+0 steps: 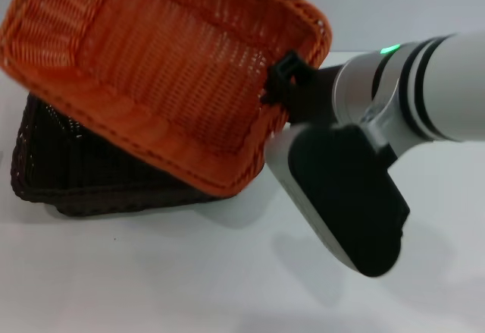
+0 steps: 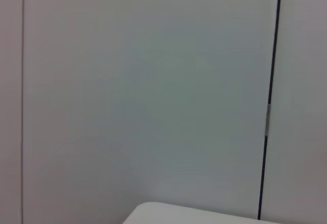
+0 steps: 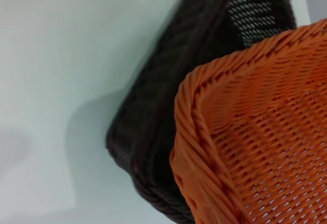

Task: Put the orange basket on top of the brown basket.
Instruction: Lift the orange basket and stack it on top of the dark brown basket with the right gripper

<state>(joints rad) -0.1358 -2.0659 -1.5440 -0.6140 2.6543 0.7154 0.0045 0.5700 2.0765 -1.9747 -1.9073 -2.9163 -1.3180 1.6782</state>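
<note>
My right gripper [image 1: 277,83]: it is clamped on the braided rim of the bright orange rectangular woven basket [image 1: 163,67], at the middle of one short side; one black finger shows inside the rim.
Orange basket: it is lifted and strongly tilted, its open inside turned up toward my head camera. It hangs out from my gripper, over the dark brown rectangular woven basket [image 1: 83,170].
Brown basket: it sits on the white table [image 1: 189,272], below and beyond my gripper, mostly covered by the orange one in the head view. I cannot tell if the two baskets touch.
Head view only: my white and black right arm [image 1: 394,98] with a green light, and the whole tilt of the orange basket.
Right wrist view only: the corner of the orange basket [image 3: 245,147] very near, with the brown basket [image 3: 173,112] behind it, and the shadow of the brown basket on the table [image 3: 61,55].
Left wrist view only: a pale wall [image 2: 143,81] and a rounded white table corner [image 2: 168,215]. My left gripper does not show anywhere.
Texture: both baskets have a thick twisted rim, sloping sides with open weave and a tight woven floor. The table is smooth.
</note>
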